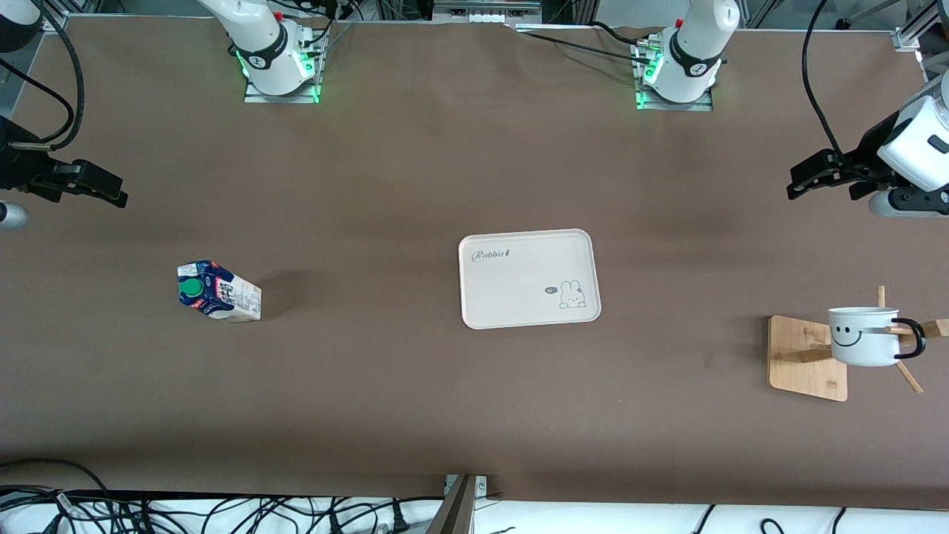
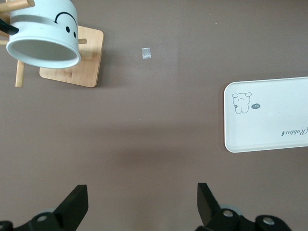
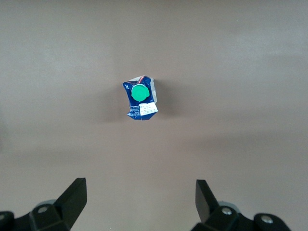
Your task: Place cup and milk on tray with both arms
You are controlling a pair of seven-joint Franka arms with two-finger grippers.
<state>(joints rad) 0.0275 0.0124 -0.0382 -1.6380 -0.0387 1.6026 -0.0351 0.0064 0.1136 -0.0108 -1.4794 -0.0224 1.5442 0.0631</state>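
Observation:
The cream tray (image 1: 511,293) lies flat mid-table with nothing on it. The milk (image 1: 217,290) stands upright toward the right arm's end, its green cap up, and shows in the right wrist view (image 3: 140,98). The white smiley cup (image 1: 864,335) hangs by its black handle on a wooden rack peg toward the left arm's end. My left gripper (image 1: 799,183) hovers open over bare table; its wrist view shows the cup (image 2: 45,31), the tray (image 2: 269,120) and the open left gripper (image 2: 143,202). My right gripper (image 1: 110,190) hovers open over bare table, also empty in its wrist view (image 3: 141,199).
The rack's wooden base (image 1: 804,360) and its pegs (image 1: 908,378) stand under and around the cup. A small pale scrap (image 2: 147,53) lies on the brown table between rack and tray. Cables run along the table edge nearest the front camera.

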